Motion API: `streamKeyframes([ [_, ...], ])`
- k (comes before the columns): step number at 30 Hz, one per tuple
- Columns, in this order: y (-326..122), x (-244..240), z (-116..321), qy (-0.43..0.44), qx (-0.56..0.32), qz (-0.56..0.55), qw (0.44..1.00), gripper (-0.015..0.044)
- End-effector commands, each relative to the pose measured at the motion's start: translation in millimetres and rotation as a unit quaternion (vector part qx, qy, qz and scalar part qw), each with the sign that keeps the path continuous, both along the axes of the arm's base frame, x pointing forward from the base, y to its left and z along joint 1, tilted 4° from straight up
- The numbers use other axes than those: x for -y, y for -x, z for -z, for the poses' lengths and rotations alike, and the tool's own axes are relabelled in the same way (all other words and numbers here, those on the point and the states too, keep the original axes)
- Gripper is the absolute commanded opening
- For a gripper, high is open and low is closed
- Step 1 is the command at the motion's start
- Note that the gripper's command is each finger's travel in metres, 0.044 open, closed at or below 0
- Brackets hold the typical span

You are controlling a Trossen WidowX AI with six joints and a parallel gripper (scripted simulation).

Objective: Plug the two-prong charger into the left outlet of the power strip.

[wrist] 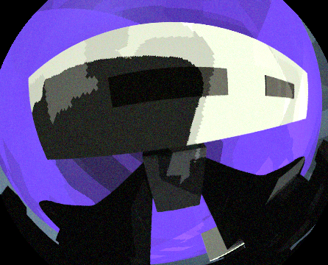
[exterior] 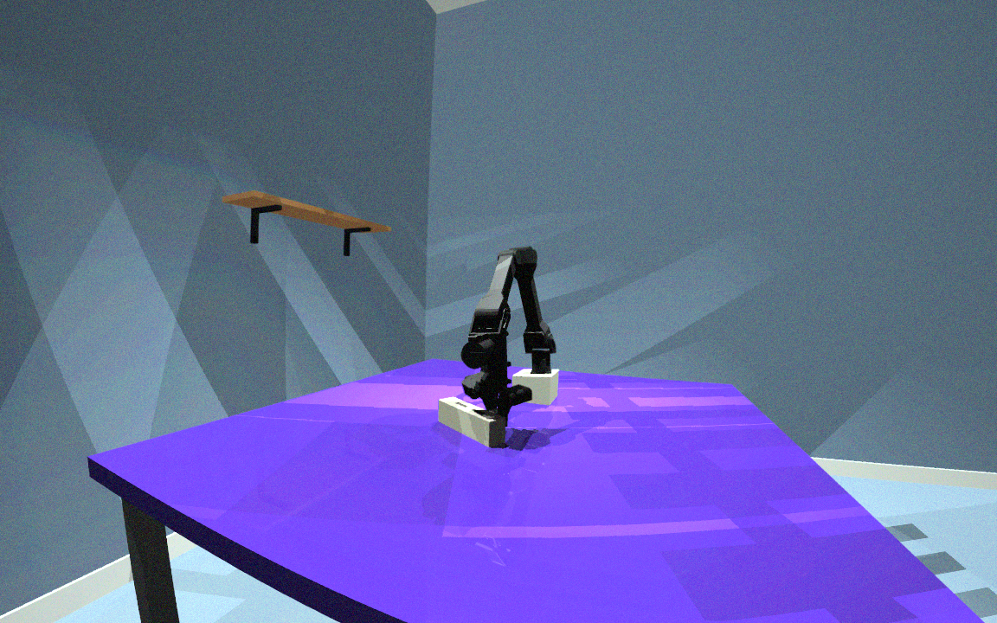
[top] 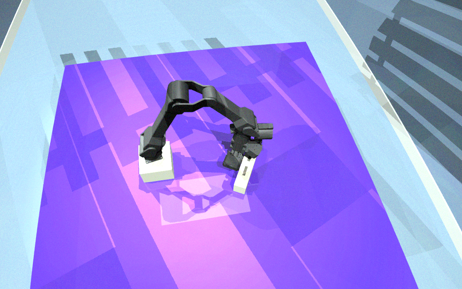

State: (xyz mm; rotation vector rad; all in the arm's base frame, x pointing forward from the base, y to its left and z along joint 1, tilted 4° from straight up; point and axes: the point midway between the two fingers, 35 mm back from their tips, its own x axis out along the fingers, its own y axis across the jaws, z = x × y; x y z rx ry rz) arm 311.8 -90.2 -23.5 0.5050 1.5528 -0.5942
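Note:
The power strip (top: 240,185) (exterior: 463,422) (wrist: 245,118) is a long white block on the table. In the wrist view its top shows a long dark recess (wrist: 157,86) near the middle and a smaller grey one (wrist: 279,87) toward the right end. My gripper (top: 242,155) (exterior: 496,407) (wrist: 171,162) is low at one end of the strip in the top and exterior views, shut on the charger (wrist: 176,188), a dark grey block. In the wrist view the charger overlaps the strip's near long edge. Its prongs are hidden, and I cannot tell whether it touches the strip.
The purple table (top: 279,215) (exterior: 331,504) has bright bands and shadows across it. The arm's white base block (top: 157,174) (exterior: 539,391) stands apart from the strip. A wooden shelf (exterior: 308,210) is on the wall.

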Motion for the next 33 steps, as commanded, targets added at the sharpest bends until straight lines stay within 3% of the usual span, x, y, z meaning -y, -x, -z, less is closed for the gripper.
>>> streamKeyframes([
  [1,-3.2,0.7,-1.6,0.001,0.005,-0.003,1.000,0.0000],
  [33,3.1,-2.6,0.3,0.000,0.004,-0.003,1.000,0.0000],
])
